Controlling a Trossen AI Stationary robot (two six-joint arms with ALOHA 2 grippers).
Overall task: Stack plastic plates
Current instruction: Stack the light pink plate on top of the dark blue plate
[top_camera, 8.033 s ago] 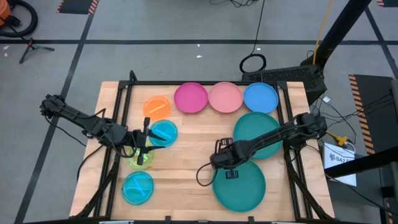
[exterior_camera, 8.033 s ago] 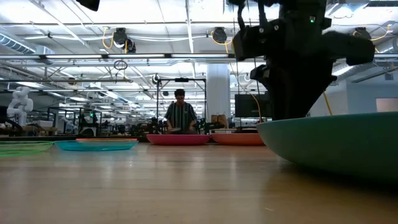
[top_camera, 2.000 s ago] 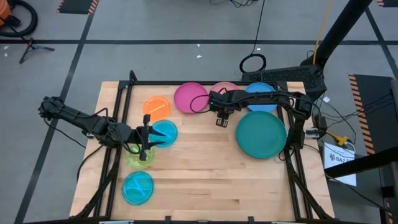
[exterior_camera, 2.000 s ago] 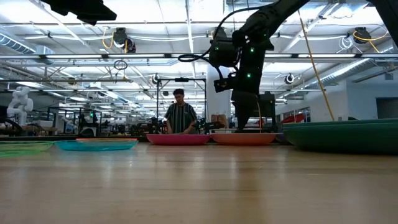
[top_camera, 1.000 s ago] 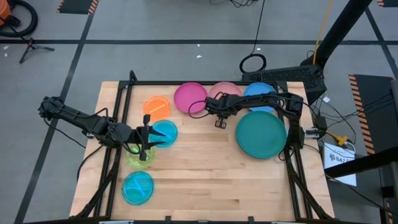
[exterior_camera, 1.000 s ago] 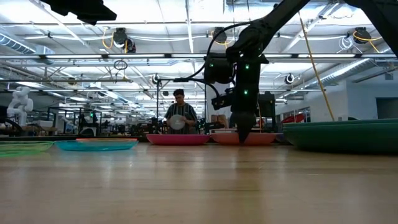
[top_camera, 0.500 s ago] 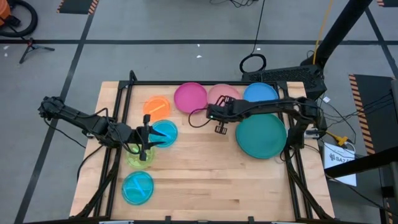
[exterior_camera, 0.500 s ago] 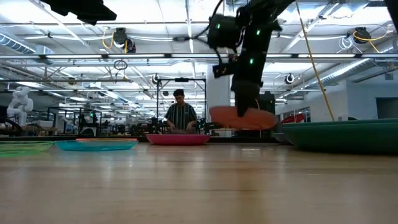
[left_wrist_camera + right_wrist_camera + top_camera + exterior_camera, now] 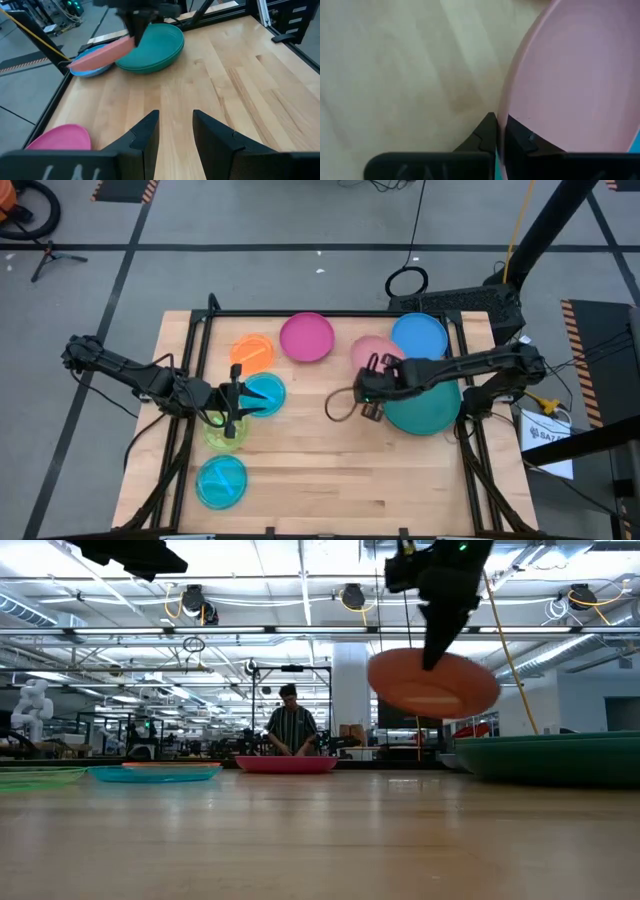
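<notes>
My right gripper [image 9: 372,398] is shut on a pink plate [image 9: 372,352], which hangs tilted above the table [image 9: 432,683] beside the stacked teal plates [image 9: 428,402]. At the far edge lie a magenta plate [image 9: 307,337] and a blue plate [image 9: 420,334]. On the left rest an orange plate [image 9: 252,351], a cyan plate [image 9: 264,392], a lime plate [image 9: 224,434] and a second cyan plate [image 9: 221,480]. My left gripper [image 9: 175,127] stands open over the lime and cyan plates, holding nothing. My right gripper pinches the pink plate's rim [image 9: 503,118] between its two fingers, one finger [image 9: 520,137] on the hollow upper face and the other on the outer side. The fingers come from above. The plate is lifted clear of the table and tilted.
A black frame [image 9: 200,330] runs round the wooden table [image 9: 330,470]. Bare wood lies in the middle and at the near right. In the low view a person [image 9: 290,725] stands far behind the table.
My right gripper has risen with the pink plate and carried it from the far row toward the near edge and the teal plates. The plate, flat on the table a second ago, now hangs clear and tilted.
</notes>
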